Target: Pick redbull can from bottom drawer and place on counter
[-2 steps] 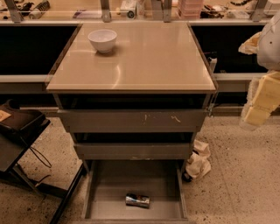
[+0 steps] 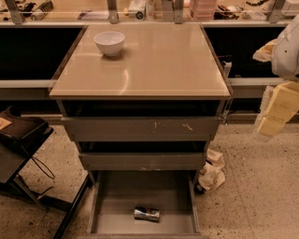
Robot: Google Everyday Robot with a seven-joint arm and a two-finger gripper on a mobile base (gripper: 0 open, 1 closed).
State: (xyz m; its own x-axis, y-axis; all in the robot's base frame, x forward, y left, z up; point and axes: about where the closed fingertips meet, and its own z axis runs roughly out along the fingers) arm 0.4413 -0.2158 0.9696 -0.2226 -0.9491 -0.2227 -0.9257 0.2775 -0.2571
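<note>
The redbull can (image 2: pixel 146 214) lies on its side on the floor of the open bottom drawer (image 2: pixel 112 205), near its front middle. The counter (image 2: pixel 154 65) is the glossy beige top of the grey cabinet above it. My gripper (image 2: pixel 273 114) hangs at the right edge of the view, cream and white, beside the cabinet's right side. It is higher than the counter top, well above and to the right of the can, and holds nothing that I can see.
A white bowl (image 2: pixel 110 43) stands on the counter's back left. Two shut grey drawers (image 2: pixel 140 128) sit above the open one. Crumpled cloth (image 2: pixel 212 172) lies on the floor right of the cabinet. A dark stand (image 2: pixel 21 149) is at the left. A cluttered shelf (image 2: pixel 140 9) runs behind.
</note>
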